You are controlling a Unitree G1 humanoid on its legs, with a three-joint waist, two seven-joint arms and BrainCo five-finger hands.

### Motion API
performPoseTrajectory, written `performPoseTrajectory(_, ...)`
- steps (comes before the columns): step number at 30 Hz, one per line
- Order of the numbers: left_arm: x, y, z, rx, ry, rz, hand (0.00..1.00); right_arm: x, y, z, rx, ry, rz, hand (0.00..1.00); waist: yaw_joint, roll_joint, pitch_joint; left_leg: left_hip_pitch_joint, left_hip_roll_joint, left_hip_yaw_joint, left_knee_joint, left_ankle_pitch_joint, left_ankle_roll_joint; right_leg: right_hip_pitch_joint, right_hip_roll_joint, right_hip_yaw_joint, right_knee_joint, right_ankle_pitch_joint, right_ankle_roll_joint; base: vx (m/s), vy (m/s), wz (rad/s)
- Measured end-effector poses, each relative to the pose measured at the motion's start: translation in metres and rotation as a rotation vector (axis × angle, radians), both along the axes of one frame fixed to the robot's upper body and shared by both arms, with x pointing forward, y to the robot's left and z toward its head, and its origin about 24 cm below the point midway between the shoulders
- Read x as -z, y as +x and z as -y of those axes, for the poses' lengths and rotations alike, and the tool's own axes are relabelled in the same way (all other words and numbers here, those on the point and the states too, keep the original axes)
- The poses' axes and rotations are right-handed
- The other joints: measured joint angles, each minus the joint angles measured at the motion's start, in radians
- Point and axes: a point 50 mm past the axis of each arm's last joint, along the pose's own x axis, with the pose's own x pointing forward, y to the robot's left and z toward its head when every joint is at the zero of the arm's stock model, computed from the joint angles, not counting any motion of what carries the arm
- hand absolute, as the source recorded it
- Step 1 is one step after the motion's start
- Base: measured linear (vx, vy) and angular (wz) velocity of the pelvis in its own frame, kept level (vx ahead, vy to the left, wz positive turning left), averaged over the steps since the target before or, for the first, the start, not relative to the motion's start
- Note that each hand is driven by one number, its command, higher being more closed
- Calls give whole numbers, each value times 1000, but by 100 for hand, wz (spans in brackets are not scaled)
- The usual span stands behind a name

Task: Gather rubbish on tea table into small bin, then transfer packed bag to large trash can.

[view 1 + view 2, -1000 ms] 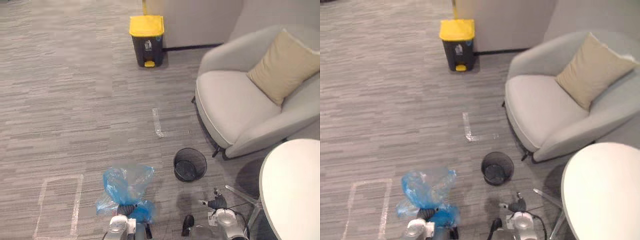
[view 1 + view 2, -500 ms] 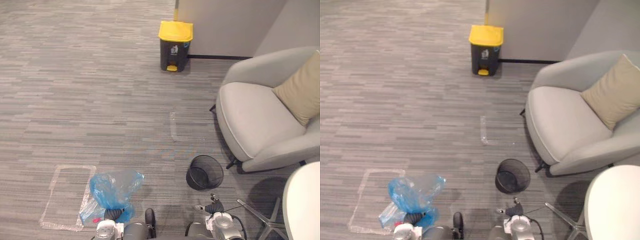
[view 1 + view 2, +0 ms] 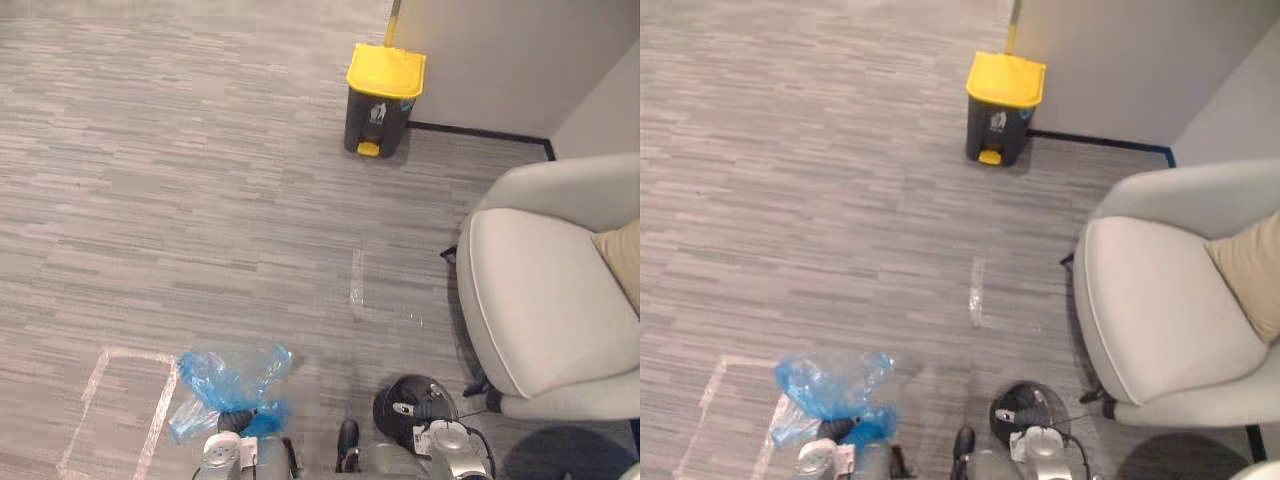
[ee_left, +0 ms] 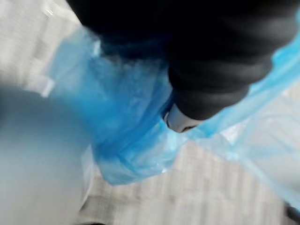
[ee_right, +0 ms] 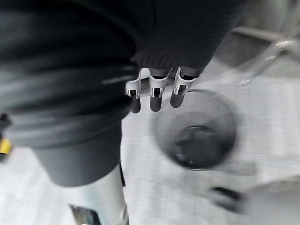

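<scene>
Grey striped carpet floor [image 3: 180, 180]. Large trash can [image 3: 383, 98], dark with a yellow lid, stands on it by the wall. Grey armchair [image 3: 545, 300] on the right. Small bin [image 3: 385, 400], black mesh, upright just beside the armchair's front. Clear tape strip [image 3: 357, 284] mid-floor; tape outline [image 3: 140, 353] lower left.

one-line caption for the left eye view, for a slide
Blue bag at the left hand, yellow-lidded trash can ahead by the wall, grey armchair to the right.
</scene>
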Motion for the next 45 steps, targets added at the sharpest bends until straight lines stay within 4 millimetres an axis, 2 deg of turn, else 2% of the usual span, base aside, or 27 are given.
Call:
performPoseTrajectory(1,-2,3,1,3,-1,13,100,-2,5,-1,3,2,14,0,2,-9,5,-28,-11,-5,-75,7,-3,17,-26,17,0,-21,22,342,132,-47)
performPoseTrajectory(3,-1,4,8,13,-17,13,100,-2,4,4,19,-10,12,0,3,0,3,-51,-34,-62,-294,105,-11,37,-50,45,-2,-57,73,351,205,-49)
performPoseTrajectory(4,0,3,13,18,-26,9,100,-2,2,9,21,-23,5,0,10,31,2,-45,-32,-97,-437,201,-17,56,-47,61,-3,-88,108,400,323,-49)
performPoseTrajectory(5,2,2,13,27,-25,-3,100,1,-2,12,27,-31,-16,0,20,35,6,-30,-44,-117,-452,333,-7,77,-54,84,-3,-116,138,479,353,-34)
performPoseTrajectory(7,-1,8,5,47,9,5,100,9,-14,1,28,1,-69,0,18,-10,3,-17,-98,-94,-430,273,10,77,-113,96,23,-114,139,407,268,-6)
performPoseTrajectory(10,2,-1,1,51,22,-22,100,13,-20,-7,26,27,-88,0,36,-12,2,47,-107,-28,-367,169,43,14,-153,168,254,-119,151,344,220,-48)
performPoseTrajectory(12,4,-7,-1,59,30,-47,100,13,-20,-11,23,37,-85,0,33,-13,2,121,-122,0,-394,135,55,-121,-178,200,560,-84,225,324,175,-41)
performPoseTrajectory(13,5,-10,-3,61,38,-62,100,13,-20,-13,22,40,-86,0,22,-12,3,170,-127,3,-416,119,62,-199,-179,196,718,-105,217,325,128,-8)
performPoseTrajectory(15,6,-12,-5,58,44,-70,100,13,-19,-13,13,38,-82,0,18,-7,7,243,-129,10,-463,105,65,-278,-162,156,782,-151,171,354,54,-7)
performPoseTrajectory(18,7,-14,-10,50,52,-82,100,9,-10,-11,-7,24,-60,0,-7,2,12,356,-112,14,-555,98,59,-377,-107,33,581,-173,130,450,-48,1)
performPoseTrajectory(20,6,-13,-14,53,64,-80,100,10,-12,-9,-7,18,-71,0,-19,-4,11,407,-108,14,-608,90,35,-389,-55,17,286,-62,111,408,-94,24)
performPoseTrajectory(21,6,-13,-16,54,70,-84,100,13,-18,-5,-1,11,-91,0,-24,-24,10,431,-121,-12,-616,73,3,-386,-38,51,208,108,59,587,-140,23)
performPoseTrajectory(22,8,-12,-11,48,55,-91,100,11,-15,3,4,-8,-86,0,-26,8,3,439,-87,-31,-604,70,-12,-390,-21,46,248,73,47,506,-137,16)
performPoseTrajectory(25,7,-8,-2,41,26,-75,100,11,-16,9,20,-14,-92,0,-30,38,15,405,-54,-73,-457,79,-28,-342,-11,9,270,-1,25,543,-191,17)
performPoseTrajectory(26,7,-6,3,24,5,-68,100,13,-20,11,35,-14,-103,0,-29,44,17,366,-26,-85,-290,104,-61,-274,-1,-7,238,-11,15,466,-142,26)
performPoseTrajectory(27,7,-6,6,19,-6,-62,100,13,-23,9,30,-11,-108,0,-27,42,18,332,-9,-87,-172,139,-66,-225,2,-8,212,-16,11,362,-83,18)
performPoseTrajectory(29,4,-2,15,6,-37,-25,100,12,-22,0,19,7,-86,0,-10,34,23,190,61,-57,149,88,-40,-82,8,-5,138,-55,7,413,-32,6)
performPoseTrajectory(30,3,-1,16,6,-40,-19,100,11,-20,-2,18,12,-81,0,-5,31,23,157,69,-49,179,74,-35,-62,7,-2,127,-64,8,498,28,-8)
performPoseTrajectory(32,1,1,17,6,-43,-2,100,8,-13,-6,20,21,-55,0,10,26,24,49,74,-24,145,42,-10,-9,-3,12,91,-75,14,309,92,-21)
performPoseTrajectory(34,-3,7,18,10,-43,20,100,6,-10,-5,33,22,-40,0,29,18,23,-9,33,-7,-61,42,-7,15,-40,36,71,-89,41,327,180,-31)
performPoseTrajectory(36,0,4,20,13,-51,5,100,8,-14,3,52,7,-58,0,32,29,16,-11,-33,-65,-393,165,-27,59,-70,46,45,-118,97,326,244,-19)
performPoseTrajectory(37,1,1,21,13,-54,-5,100,12,-22,8,56,-4,-97,0,40,38,4,5,-49,-81,-431,290,-6,73,-75,73,36,-138,131,296,257,-12)
performPoseTrajectory(39,1,2,9,16,-19,-11,100,19,-30,-2,50,25,-139,0,40,-14,-16,1,-110,-61,-403,223,17,78,-138,101,41,-147,144,452,291,-5)
performPoseTrajectory(40,1,1,6,14,-11,-18,100,20,-33,-6,51,34,-146,0,45,-23,-15,6,-120,-43,-376,183,29,61,-157,123,99,-148,147,432,242,-21)
performPoseTrajectory(41,2,0,5,13,-9,-25,100,20,-32,-7,50,37,-144,0,47,-24,-14,25,-125,-26,-374,166,33,34,-169,146,178,-148,149,417,255,-43)
performPoseTrajectory(43,6,-8,3,29,4,-57,100,20,-32,-11,45,47,-143,0,42,-21,-10,126,-145,2,-403,130,57,-76,-200,192,487,-105,230,449,255,-34)
performPoseTrajectory(45,8,-14,-1,47,24,-81,100,20,-32,-13,42,53,-139,0,26,-13,-6,212,-154,11,-434,105,68,-162,-200,191,710,-110,228,411,130,-6)
